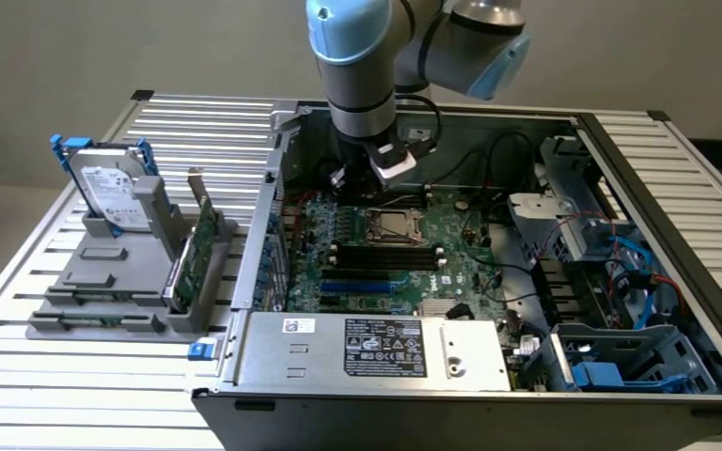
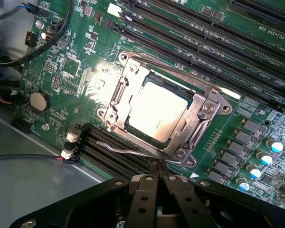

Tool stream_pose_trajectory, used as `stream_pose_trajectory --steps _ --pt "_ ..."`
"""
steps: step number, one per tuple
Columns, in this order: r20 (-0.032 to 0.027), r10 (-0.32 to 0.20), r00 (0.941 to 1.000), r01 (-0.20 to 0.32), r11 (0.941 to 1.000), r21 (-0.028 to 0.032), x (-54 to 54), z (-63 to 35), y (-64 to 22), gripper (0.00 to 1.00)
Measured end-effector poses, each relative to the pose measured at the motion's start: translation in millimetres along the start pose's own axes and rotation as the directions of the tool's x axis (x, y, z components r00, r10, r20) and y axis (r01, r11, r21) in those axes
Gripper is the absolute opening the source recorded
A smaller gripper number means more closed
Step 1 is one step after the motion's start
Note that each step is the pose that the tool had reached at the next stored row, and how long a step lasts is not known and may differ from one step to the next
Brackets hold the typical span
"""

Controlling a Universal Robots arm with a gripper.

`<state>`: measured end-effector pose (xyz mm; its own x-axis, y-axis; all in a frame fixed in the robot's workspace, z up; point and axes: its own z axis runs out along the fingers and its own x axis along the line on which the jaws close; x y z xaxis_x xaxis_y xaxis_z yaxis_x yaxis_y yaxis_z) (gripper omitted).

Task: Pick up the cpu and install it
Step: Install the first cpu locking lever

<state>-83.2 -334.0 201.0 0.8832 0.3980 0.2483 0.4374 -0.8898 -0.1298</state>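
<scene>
Table (image 1: 72, 395): slatted, silver metal. Directly on it: open computer case (image 1: 462, 423), centre to the exterior view's right; grey rack (image 1: 98, 301), just beside the case on the exterior view's left.

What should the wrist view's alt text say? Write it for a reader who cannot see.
The cpu lies, silver top up, inside the metal-framed socket on a green motherboard. The black gripper, shut and holding nothing, has its tips beside the socket's frame; memory slots run alongside.
</scene>
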Motion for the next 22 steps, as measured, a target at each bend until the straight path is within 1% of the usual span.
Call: stream_pose_trajectory --steps 22 --pt "0.0012 -0.009 1.0000 0.009 1.0000 0.0021 6.5 2.1 4.8 0.11"
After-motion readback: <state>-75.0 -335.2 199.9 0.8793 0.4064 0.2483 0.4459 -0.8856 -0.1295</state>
